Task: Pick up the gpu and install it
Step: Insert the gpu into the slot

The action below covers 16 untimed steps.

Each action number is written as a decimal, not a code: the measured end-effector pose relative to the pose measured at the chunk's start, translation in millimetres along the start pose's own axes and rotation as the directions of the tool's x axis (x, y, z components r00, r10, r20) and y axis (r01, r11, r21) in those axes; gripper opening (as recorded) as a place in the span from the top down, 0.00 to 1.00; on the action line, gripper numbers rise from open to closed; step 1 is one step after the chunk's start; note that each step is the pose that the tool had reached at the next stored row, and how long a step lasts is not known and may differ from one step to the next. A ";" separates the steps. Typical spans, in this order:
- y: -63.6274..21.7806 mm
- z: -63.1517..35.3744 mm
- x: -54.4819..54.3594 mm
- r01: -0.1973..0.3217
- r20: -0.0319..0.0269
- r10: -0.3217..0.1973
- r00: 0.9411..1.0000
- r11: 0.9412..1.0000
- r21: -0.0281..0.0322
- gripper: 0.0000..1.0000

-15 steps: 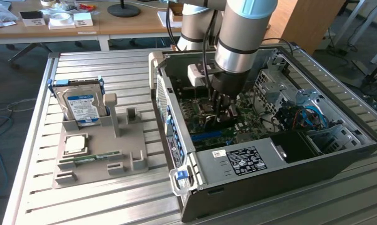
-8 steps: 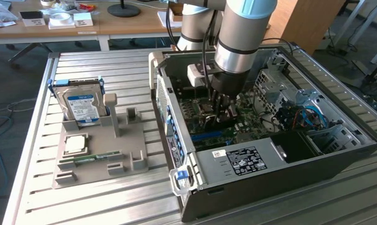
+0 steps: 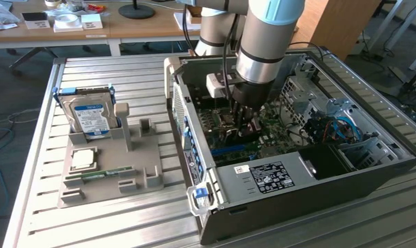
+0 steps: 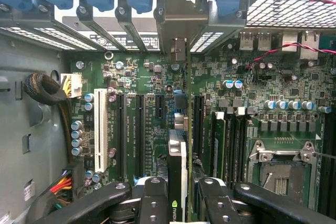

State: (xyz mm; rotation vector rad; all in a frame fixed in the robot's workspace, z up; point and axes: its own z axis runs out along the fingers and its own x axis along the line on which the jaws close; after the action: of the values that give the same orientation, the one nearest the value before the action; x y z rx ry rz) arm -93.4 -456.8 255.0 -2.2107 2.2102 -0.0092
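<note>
Inside the open computer case (image 3: 373, 178), the end effector (image 4: 182, 203) gripped the gpu (image 4: 177, 161) edge-on, NVIDIA logo showing, above the motherboard (image 4: 147, 77) beside a white slot (image 4: 100, 129), while a blue-labelled hard drive (image 3: 90, 116) stood in a gray holder (image 3: 111, 178) on the slatted metal desk (image 3: 125, 77).

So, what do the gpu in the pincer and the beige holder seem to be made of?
The gpu, gripped edge-on in the pincer: likely circuit board with a dark matt cover, judging by its thin layered edge and printed logo. The beige holder: probably matt plastic, given its even colour and lack of shine.
</note>
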 end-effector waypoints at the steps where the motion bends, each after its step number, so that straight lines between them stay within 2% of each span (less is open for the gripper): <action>1: 0.0 0.5 0.0 0.000 0.000 0.000 1.000 1.000 0.000 0.73; 16: 2.3 4.7 0.0 0.000 0.000 0.000 1.000 1.000 0.000 0.73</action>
State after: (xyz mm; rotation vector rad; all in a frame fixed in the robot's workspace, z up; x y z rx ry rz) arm -95.6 -456.8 250.2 -2.2109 2.2102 -0.0093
